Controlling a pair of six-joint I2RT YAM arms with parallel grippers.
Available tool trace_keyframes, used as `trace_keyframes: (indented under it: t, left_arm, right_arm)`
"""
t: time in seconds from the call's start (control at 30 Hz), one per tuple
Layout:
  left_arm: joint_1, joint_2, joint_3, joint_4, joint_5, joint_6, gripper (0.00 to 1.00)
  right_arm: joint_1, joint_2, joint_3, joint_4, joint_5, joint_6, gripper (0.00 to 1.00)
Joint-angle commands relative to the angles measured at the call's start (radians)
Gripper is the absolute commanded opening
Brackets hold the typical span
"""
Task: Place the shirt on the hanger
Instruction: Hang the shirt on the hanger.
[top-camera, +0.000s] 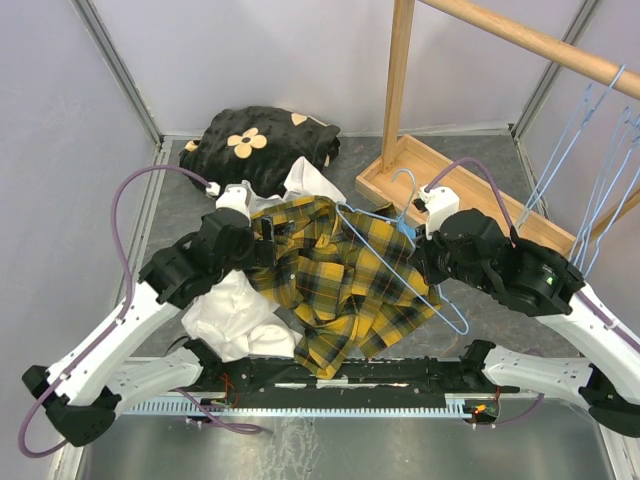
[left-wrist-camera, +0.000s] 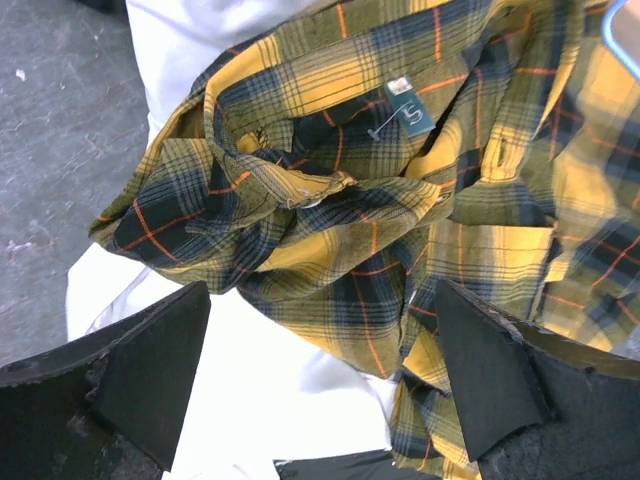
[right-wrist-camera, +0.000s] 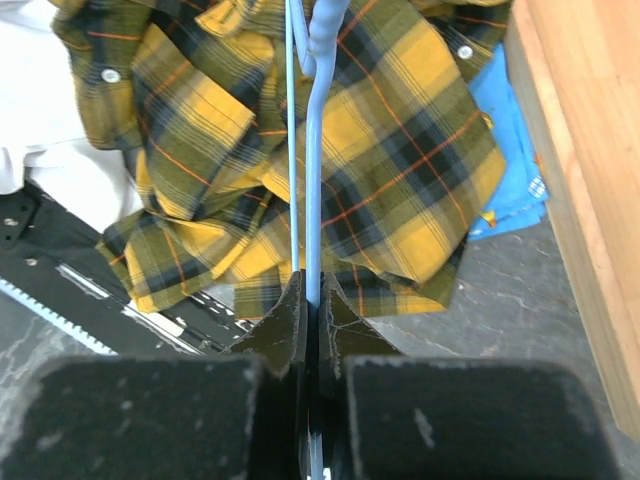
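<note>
Shirt (top-camera: 335, 280): yellow-and-black plaid, crumpled on the tabletop (top-camera: 190, 190), partly over a white garment (top-camera: 235, 315).
Hanger (right-wrist-camera: 318, 150): pale-blue wire, held up above the shirt.
Left fingers (left-wrist-camera: 150, 370): spread wide over the shirt, grasping nothing.
Right fingers (right-wrist-camera: 280, 320): clenched on the hanger's wire.

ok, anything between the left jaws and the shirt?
Nothing visible. The left jaws stand open directly above the crumpled shirt, with bare plaid between them. The white garment lies under the shirt's edge, not in the way.
</note>
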Motion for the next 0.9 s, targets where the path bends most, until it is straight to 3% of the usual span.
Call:
trace_keyframes:
  t: [0.0,0.27,0.5,0.6,0.7,0.87]
  left_arm:
    - [0.001,-0.076,-0.081,0.164,-0.015,-0.024,0.99]
    - [0.010,0.016,-0.032,0.163,-0.150,-0.057,0.99]
    - [0.051,0.083,-0.026,0.178,-0.215,-0.206,0.91]
    - [0.134,0.090,-0.046,0.214,-0.173,-0.233,0.87]
    - [0.226,0.091,-0.080,0.301,-0.035,-0.210,0.85]
    - [0.283,0.104,-0.103,0.343,0.018,-0.211,0.83]
  right_arm:
    - [-0.002,-0.025,0.014,-0.040,0.090,0.007,0.00]
    - [-0.002,-0.051,0.006,-0.067,0.088,-0.002,0.00]
    - [-0.003,-0.055,-0.013,-0.054,0.057,0.011,0.00]
    - [-0.002,-0.056,-0.019,-0.047,0.040,0.014,0.00]
    - [-0.002,-0.054,-0.023,-0.047,0.031,0.014,0.00]
    - [-0.002,-0.056,-0.033,-0.047,0.026,0.018,0.00]
